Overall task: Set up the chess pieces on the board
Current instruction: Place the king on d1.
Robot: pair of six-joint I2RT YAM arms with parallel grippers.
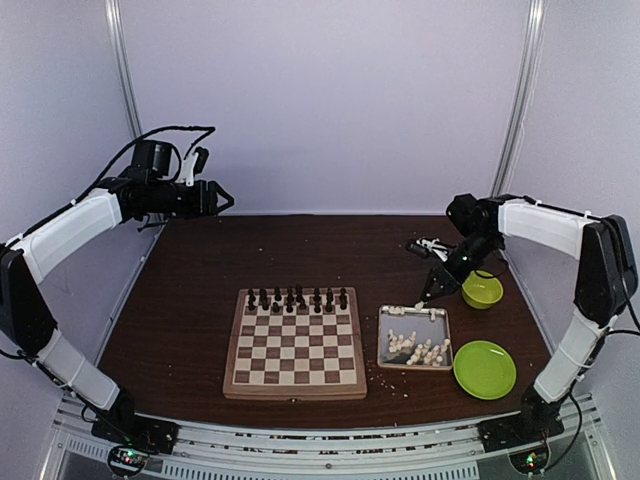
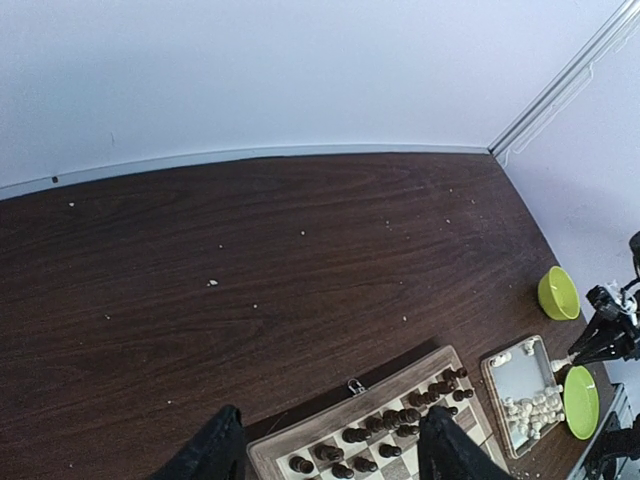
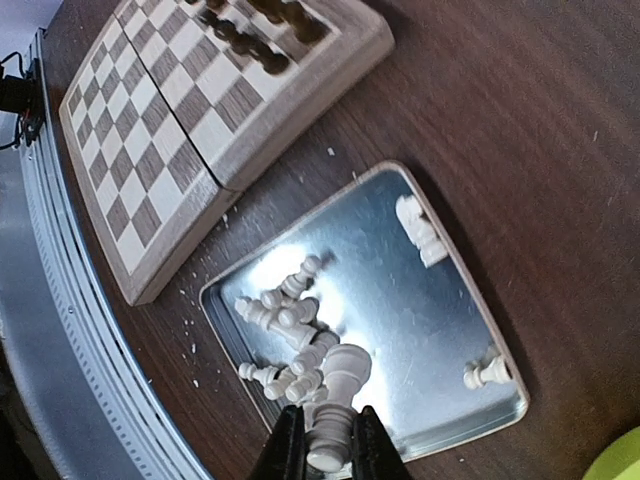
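The board (image 1: 295, 355) lies mid-table with dark pieces (image 1: 297, 298) along its far rows. Cream-white chess pieces (image 1: 420, 349) lie heaped in a metal tray (image 1: 425, 322) to its right. My right gripper (image 1: 425, 300) hangs over the tray's far edge. In the right wrist view it (image 3: 328, 445) is shut on one white piece (image 3: 340, 385), held above the tray (image 3: 420, 300) and its heap (image 3: 285, 320), with the board (image 3: 150, 130) beyond. My left gripper (image 1: 215, 197) is raised at the back left, open and empty (image 2: 335, 455), high above the board's far rim (image 2: 370, 410).
A green bowl (image 1: 482, 290) stands just right of my right gripper. A green plate (image 1: 484, 369) lies right of the tray. Pale crumbs dot the dark table around the tray and board. Walls enclose the back and sides.
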